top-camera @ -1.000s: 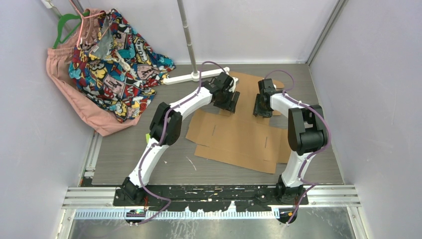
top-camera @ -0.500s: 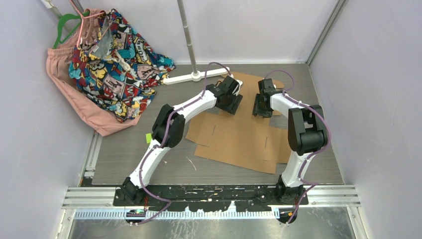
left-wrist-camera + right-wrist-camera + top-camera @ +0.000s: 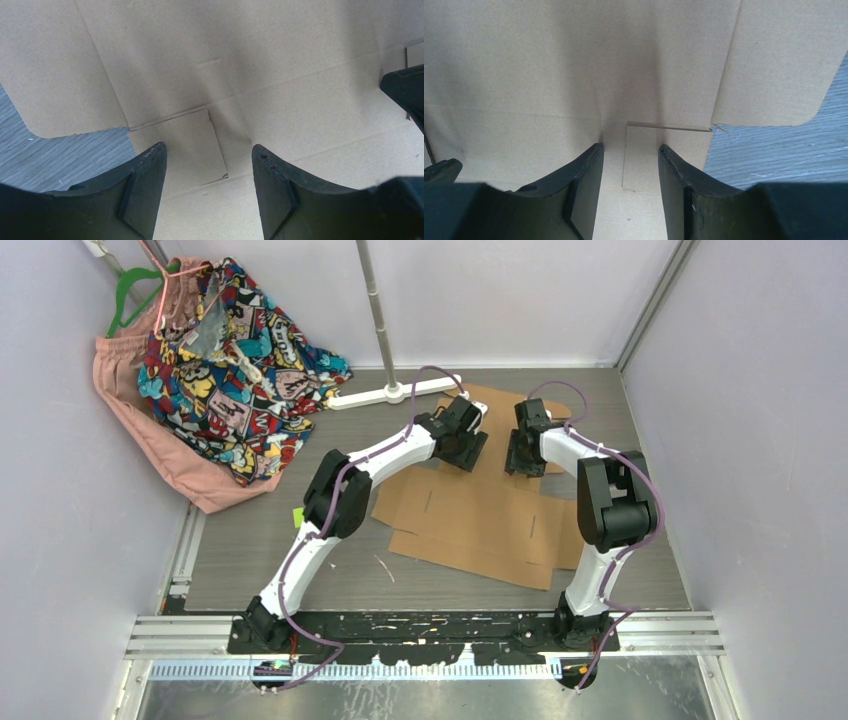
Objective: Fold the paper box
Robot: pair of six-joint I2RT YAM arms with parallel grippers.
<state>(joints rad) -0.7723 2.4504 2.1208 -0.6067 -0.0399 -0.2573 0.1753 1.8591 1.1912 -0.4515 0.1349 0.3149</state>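
Since one second before, the left arm had turned its wrist a little, while the right arm had hardly shifted.

At the far left, a heap of colourful clothes point(image 3: 230, 350) lay against the wall and had no part in the work. More to the right, the left gripper point(image 3: 207, 165) stood low over the far part of the paper box point(image 3: 480, 520). Its jaws were wide apart and held nothing. Between them a small cut tab point(image 3: 185, 140) lay flat.

The paper box was a flat die-cut sheet. It lay on the table point(image 3: 250, 550) in the middle, a bit to the right, with no wall raised yet.

Further right, the right gripper point(image 3: 629, 165) pointed down at the same far part of the sheet. Its jaws were apart, less widely than the left ones, and held nothing. A second small tab point(image 3: 659, 155) lay partly between them.

I judged the task to be at its beginning, with both arms getting ready to take the far panel. For the next move, each gripper probably needed to get a finger under an edge of the cardboard, close on it, and lift together with the other, so that the panel bends along its crease and the sheet does not slide.
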